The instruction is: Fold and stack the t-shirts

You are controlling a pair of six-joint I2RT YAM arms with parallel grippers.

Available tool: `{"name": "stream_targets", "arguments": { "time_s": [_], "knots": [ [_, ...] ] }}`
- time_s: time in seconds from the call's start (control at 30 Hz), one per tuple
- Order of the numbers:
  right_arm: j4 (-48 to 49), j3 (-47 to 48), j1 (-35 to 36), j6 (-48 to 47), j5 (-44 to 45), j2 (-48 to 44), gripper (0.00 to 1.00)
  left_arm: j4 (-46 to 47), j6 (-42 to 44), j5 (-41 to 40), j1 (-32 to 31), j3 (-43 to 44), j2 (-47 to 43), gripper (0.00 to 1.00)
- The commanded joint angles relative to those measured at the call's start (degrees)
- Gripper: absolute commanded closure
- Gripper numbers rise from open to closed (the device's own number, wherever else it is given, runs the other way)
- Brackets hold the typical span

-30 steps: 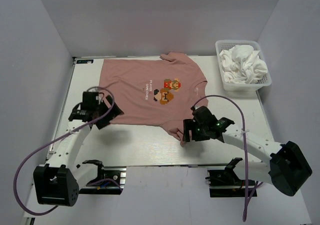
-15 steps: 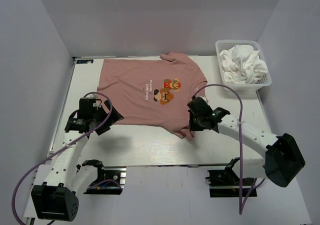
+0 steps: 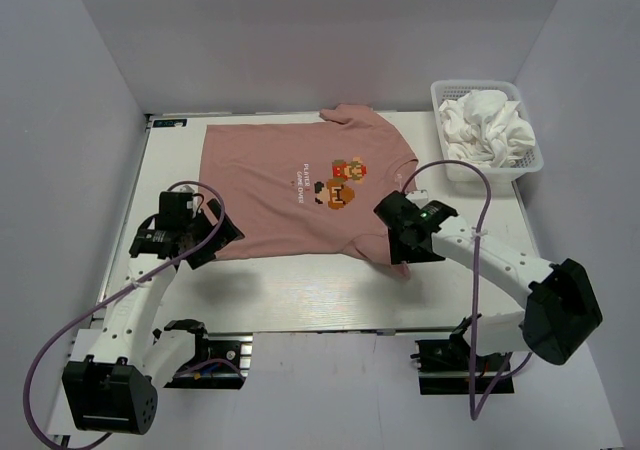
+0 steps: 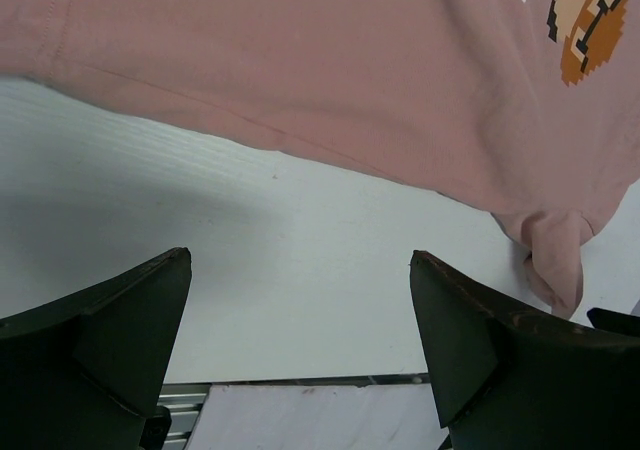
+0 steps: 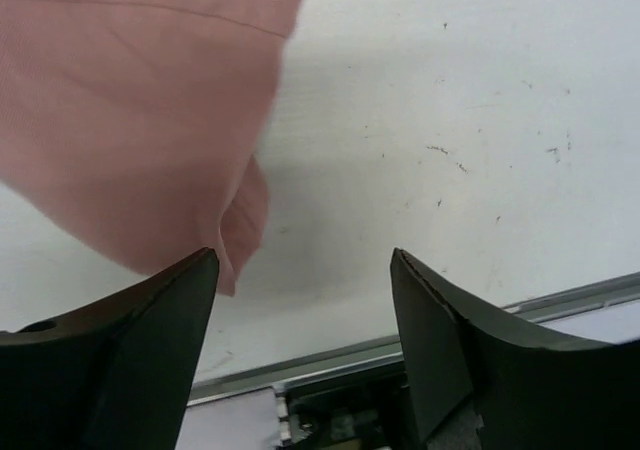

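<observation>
My left fingers (image 3: 218, 234) hang spread wide and empty over the bare table (image 3: 300, 300), just beside the near left corner of the pink t-shirt (image 3: 270, 185). In my left wrist view the long near edge runs across the top, and nothing lies between my tips.

The shirt lies flat in the middle of the table with its graphic (image 3: 340, 182) up. Its hem is to the left and its collar to the right, so one sleeve points away from me. The other, the near sleeve (image 4: 555, 260), points toward me and is bunched into a small lump rather than lying flat.

My right fingers (image 3: 398, 258) are parted too, with nothing in them. They sit just over that crumpled sleeve, whose pink edge brushes past one tip in my right wrist view.

I judge the job to be squaring the shirt for its first fold. To do it well, I should first tease the near sleeve flat so that it does not get folded in as a lump. Then I should pinch only the top layer, at the hem corner on the left and the shoulder on the right. Both sides should lift together and evenly, to keep the edge straight.

Far right, the white t-shirts (image 3: 485, 125) wait heaped in the basket (image 3: 530, 166), well apart.
</observation>
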Motion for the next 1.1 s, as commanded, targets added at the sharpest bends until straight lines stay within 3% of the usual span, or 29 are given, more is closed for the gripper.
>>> {"name": "stream_targets", "arguments": {
  "time_s": [0.0,0.03,0.07,0.17,0.43,0.53,0.6,0.63,0.67,0.77,0.83,0.97,1.07],
  "knots": [
    [-1.1,3.5,0.4,-5.6,-2.5,-4.9,0.27,-0.5,1.2,-1.3,0.1,1.3,0.1,0.0],
    [4.0,1.9,0.4,-7.6,-5.6,-6.0,0.29,0.0,1.2,-1.3,0.1,1.3,0.7,0.0],
    [6.0,0.8,0.7,-10.9,-15.9,-7.1,0.29,0.1,1.2,-0.7,0.1,1.3,1.3,0.0],
    [13.3,-5.4,1.4,-14.2,-24.6,-12.0,0.29,0.1,1.2,-0.1,0.1,0.8,2.0,0.0],
    [14.1,-11.7,0.9,-4.5,-7.6,-4.2,0.22,1.1,2.2,1.5,-0.4,-0.4,2.5,0.0],
    [18.9,-11.3,0.8,-5.9,-6.3,1.0,0.22,0.4,2.2,1.0,-0.4,-0.4,3.0,0.0],
    [20.7,-10.1,0.7,-6.5,-7.1,3.0,0.33,-0.2,2.2,1.0,-0.4,-0.4,3.0,0.0],
    [20.9,-9.5,0.8,-7.7,-8.6,5.5,0.47,-0.2,2.2,1.0,-0.4,-0.4,3.0,0.0],
    [20.8,-8.0,1.1,-7.9,-9.6,6.1,0.72,-0.2,2.2,1.0,-0.4,-0.4,3.0,0.0],
    [21.4,-4.6,1.0,-9.6,-16.9,5.2,0.95,-0.2,2.8,1.0,-0.4,-0.4,3.0,0.0],
    [20.9,-2.7,1.0,-11.0,-26.0,2.8,1.0,0.4,2.8,1.0,-0.4,0.1,4.3,0.0],
    [19.0,4.9,0.1,-11.6,-41.6,-1.7,1.0,1.1,3.8,1.6,-0.4,1.2,7.4,0.0],
    [14.3,8.8,-1.5,-11.8,-40.3,-1.3,1.0,2.4,3.8,2.1,-0.4,1.7,8.6,0.0]
  ]
}}
